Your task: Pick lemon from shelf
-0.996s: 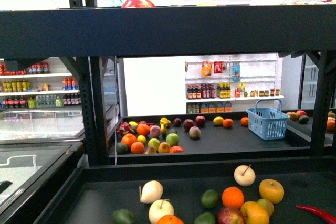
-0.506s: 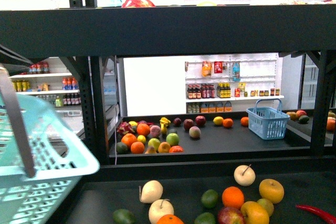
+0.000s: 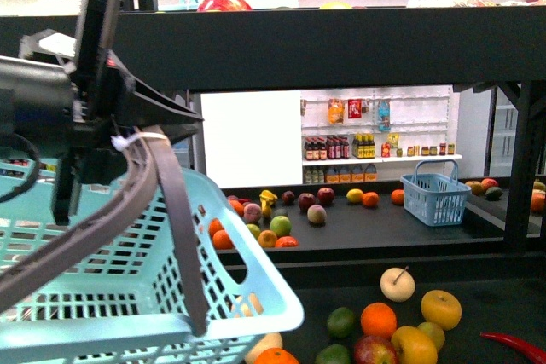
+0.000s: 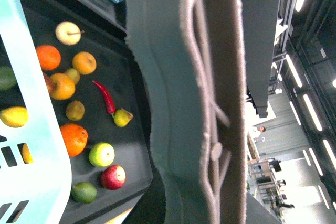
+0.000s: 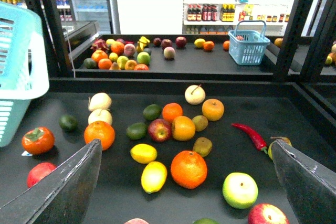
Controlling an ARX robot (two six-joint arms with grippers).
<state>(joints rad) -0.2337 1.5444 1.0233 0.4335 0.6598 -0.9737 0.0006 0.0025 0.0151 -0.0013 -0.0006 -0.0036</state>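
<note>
Left gripper (image 3: 128, 130): closed on the flat grey handle (image 3: 175, 219) of a pale-blue lattice plastic basket (image 3: 102, 262), hung over the left edge of the shelf (image 5: 294, 108).
Lemon (image 5: 154, 177): smooth, oval, yellow; on the black metal tier toward its front edge, just beside an orange (image 5: 189, 169).
Right gripper (image 5: 185, 145): fingers wide apart, empty.

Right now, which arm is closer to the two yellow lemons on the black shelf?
Right. The right end effector, open, faces the yellow lemons just ahead. The left end effector is higher up, carrying the pale blue plastic basket.
</note>
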